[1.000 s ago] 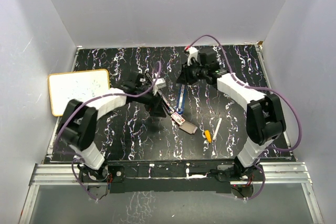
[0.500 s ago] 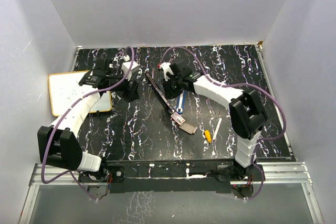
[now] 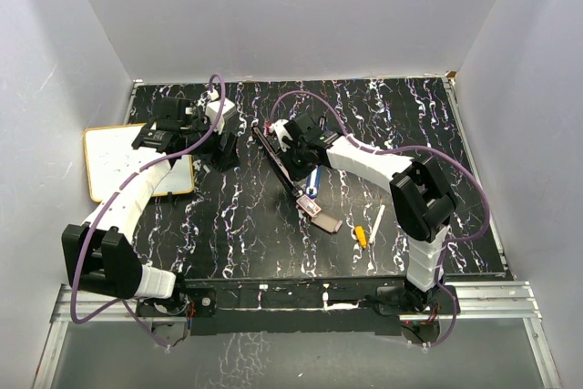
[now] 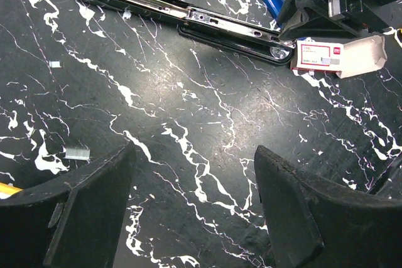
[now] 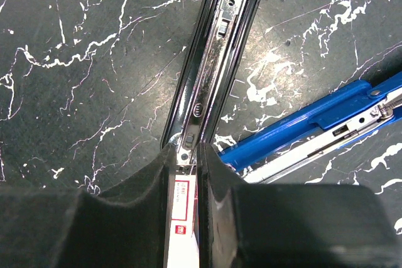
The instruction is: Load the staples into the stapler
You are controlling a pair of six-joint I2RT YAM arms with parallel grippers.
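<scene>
The black stapler point(image 3: 278, 163) lies opened flat on the table, its metal rail point(image 5: 217, 61) facing up. The staples, a red-and-white box point(image 4: 319, 54) with its tan tray point(image 4: 363, 54) pulled out, lie at the stapler's near end point(image 3: 321, 217). My right gripper point(image 5: 187, 152) has its fingers nearly together on the rail's near end, and the box shows through the gap between them. My left gripper point(image 4: 195, 155) is open and empty, well above the table to the left point(image 3: 223, 150). A short staple strip point(image 4: 78, 152) lies by the left finger.
A blue stapler point(image 3: 312, 178) lies just right of the black one and shows in the right wrist view point(image 5: 301, 123). A white stick and a yellow object lie further right. A whiteboard point(image 3: 118, 157) sits at the left edge. Grey walls surround the table.
My left arm swung from the middle of the table out to the far left. My right gripper came left and down from the back onto the black stapler's near end.
</scene>
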